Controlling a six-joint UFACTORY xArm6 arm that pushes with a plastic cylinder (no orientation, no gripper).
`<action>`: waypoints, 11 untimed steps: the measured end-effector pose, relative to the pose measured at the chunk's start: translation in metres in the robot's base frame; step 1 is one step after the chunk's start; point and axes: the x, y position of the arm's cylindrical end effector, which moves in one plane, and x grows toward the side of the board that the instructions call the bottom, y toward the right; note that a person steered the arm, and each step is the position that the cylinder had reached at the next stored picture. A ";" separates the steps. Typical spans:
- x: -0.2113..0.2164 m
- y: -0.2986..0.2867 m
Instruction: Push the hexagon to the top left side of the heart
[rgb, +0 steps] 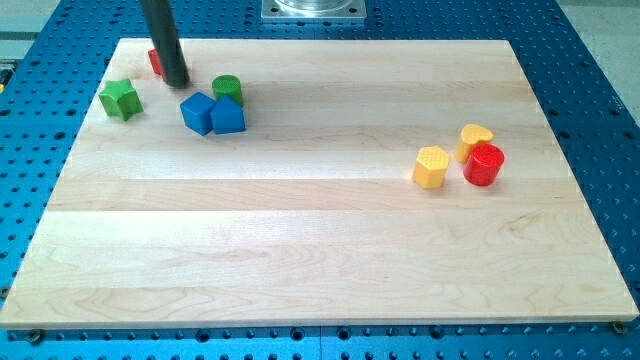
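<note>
The yellow hexagon (431, 167) lies at the view's right, just below-left of the yellow heart (475, 141), close to it. A red cylinder (484, 164) sits right of the hexagon and below the heart, touching the heart. My tip (177, 83) is far off at the view's top left, on the board just in front of a red block (155, 62) that the rod partly hides.
A green star block (121, 99) lies left of my tip. A green cylinder (227, 90) and two blue blocks (198, 112) (229, 116) sit just right of it. The wooden board (300, 230) rests on a blue perforated table.
</note>
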 end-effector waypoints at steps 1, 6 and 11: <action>-0.005 -0.020; 0.081 0.471; 0.174 0.288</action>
